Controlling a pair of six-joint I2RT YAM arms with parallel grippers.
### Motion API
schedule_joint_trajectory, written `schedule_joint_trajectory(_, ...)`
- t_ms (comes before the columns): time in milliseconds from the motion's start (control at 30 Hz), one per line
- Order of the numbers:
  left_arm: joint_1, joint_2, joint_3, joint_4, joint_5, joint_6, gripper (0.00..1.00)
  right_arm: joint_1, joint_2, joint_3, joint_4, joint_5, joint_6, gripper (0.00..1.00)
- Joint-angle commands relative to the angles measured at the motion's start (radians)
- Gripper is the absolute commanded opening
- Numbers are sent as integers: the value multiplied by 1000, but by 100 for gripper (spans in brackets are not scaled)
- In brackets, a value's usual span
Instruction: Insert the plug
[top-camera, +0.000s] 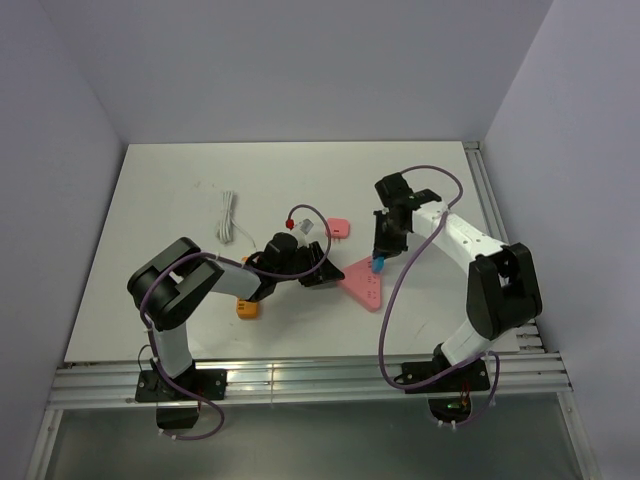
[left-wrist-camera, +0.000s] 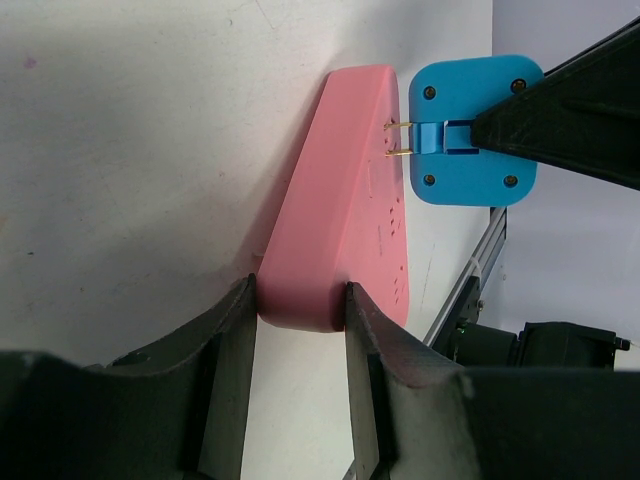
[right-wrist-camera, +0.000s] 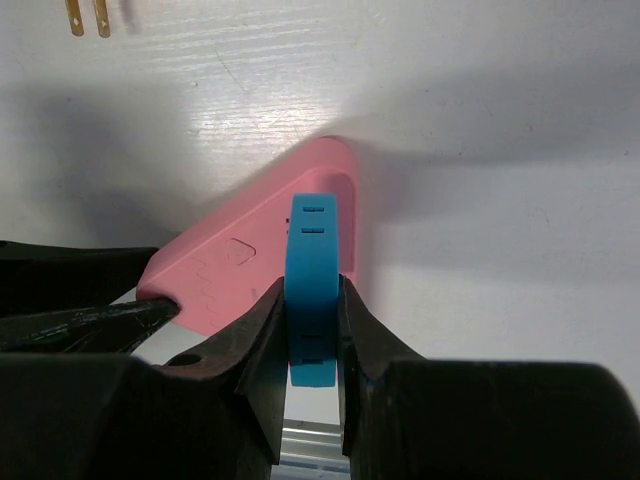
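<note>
The bright-blue plug (left-wrist-camera: 470, 130) is clamped between the fingers of my right gripper (right-wrist-camera: 312, 300), which is shut on it. Its two metal prongs (left-wrist-camera: 398, 138) point at the face of the pink triangular socket block (left-wrist-camera: 345, 230), and their tips meet that face. A short length of prong still shows between plug and block. My left gripper (left-wrist-camera: 300, 300) is shut on one corner of the block, which lies flat on the table. From above, the plug (top-camera: 378, 264) sits at the block's (top-camera: 365, 285) upper edge, with the right gripper (top-camera: 381, 255) over it and the left gripper (top-camera: 325, 272) at the block's left.
A pink square plug (top-camera: 338, 228) lies just behind the block; two gold prongs (right-wrist-camera: 88, 15) show at the top left of the right wrist view. A white cable (top-camera: 228, 218) lies at back left. An orange piece (top-camera: 247, 308) sits under the left arm. A metal rail (top-camera: 490, 200) edges the table's right side.
</note>
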Motion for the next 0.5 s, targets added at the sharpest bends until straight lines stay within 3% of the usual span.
schedule_joint_trajectory(0,-22,25,-25,-86,-27,33,0,39,58,-1,18,6,24,0)
schedule_joint_trajectory(467,-23,21,-28,-85,-21,36,0,61,13,41,26,-58,26,0)
